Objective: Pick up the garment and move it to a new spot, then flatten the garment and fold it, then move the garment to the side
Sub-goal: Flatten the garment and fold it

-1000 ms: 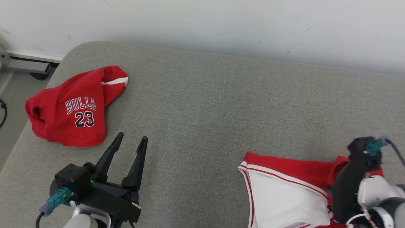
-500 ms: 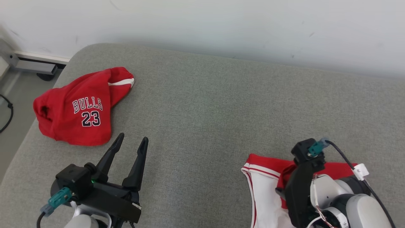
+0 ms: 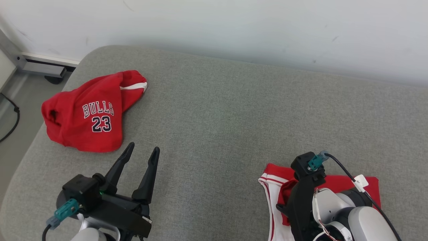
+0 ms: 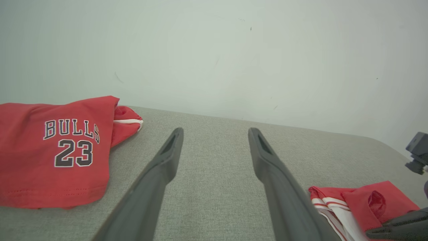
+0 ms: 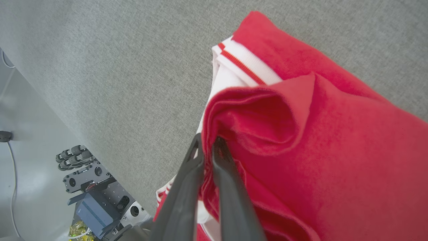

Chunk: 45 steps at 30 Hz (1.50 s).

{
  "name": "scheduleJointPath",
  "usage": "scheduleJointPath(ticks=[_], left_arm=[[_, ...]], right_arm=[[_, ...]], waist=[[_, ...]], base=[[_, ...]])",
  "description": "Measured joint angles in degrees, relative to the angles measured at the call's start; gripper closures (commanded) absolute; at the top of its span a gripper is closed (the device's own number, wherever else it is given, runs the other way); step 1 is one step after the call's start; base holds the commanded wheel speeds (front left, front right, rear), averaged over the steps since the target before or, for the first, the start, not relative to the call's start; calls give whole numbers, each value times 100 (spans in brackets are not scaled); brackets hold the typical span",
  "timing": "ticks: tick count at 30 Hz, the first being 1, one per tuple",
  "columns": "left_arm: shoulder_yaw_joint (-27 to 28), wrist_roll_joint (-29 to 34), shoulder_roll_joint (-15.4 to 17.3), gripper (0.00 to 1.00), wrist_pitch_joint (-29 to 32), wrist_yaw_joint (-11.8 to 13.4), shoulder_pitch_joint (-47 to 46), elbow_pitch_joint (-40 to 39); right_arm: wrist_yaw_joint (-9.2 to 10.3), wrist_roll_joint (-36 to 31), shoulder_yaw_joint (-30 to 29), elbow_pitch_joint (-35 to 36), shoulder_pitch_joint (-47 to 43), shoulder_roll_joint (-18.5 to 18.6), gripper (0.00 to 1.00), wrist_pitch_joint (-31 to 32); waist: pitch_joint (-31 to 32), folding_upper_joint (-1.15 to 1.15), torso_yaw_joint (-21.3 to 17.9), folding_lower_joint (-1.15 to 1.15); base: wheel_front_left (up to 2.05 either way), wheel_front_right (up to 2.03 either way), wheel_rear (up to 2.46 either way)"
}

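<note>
The red garment (image 3: 337, 185) with white, red-striped trim lies at the near right of the grey padded surface (image 3: 217, 117). My right gripper (image 3: 284, 209) is shut on a red fold of it, held over the white part. In the right wrist view the two fingers (image 5: 207, 142) pinch the bunched red edge of the garment (image 5: 317, 134). My left gripper (image 3: 143, 147) stands open over bare surface at the near left, holding nothing. The left wrist view has its fingers (image 4: 215, 132) spread wide, with the garment (image 4: 367, 204) at the lower right.
A second red garment (image 3: 90, 113) printed "BULLS 23" lies crumpled at the far left, just beyond my left gripper, also in the left wrist view (image 4: 57, 150). A pale wall (image 3: 234, 26) backs the surface. Floor, a cable (image 3: 10, 120) and a metal rail lie off its left edge.
My right gripper has drawn the red fold leftward over the garment's white part, which is now mostly covered. The head camera has shifted slightly. The left gripper stays still and open.
</note>
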State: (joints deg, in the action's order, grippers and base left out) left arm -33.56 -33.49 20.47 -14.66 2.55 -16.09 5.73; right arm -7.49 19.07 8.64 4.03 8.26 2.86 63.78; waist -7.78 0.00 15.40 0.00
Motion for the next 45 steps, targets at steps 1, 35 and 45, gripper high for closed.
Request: scheduleJointPath(ticks=[1,35,45], left_arm=[[-13,0,-2,0,0,-4,-3,2],[-58,-7,148,0,25,148,-36,-138],[135,16,170,0,-2,294,64,-382]], right_arm=[[0,-4,-4,-48,19,-1,100,-51],[-4,-656,-259,732,548,-3,0,-3100],[-5,-548,-948,1053,-584,570,0,-4692]], waist=[[2,0,12,0],[104,-1,-70,0],[132,0,-165,0]], base=[[0,0,0],[0,0,0],[0,0,0]])
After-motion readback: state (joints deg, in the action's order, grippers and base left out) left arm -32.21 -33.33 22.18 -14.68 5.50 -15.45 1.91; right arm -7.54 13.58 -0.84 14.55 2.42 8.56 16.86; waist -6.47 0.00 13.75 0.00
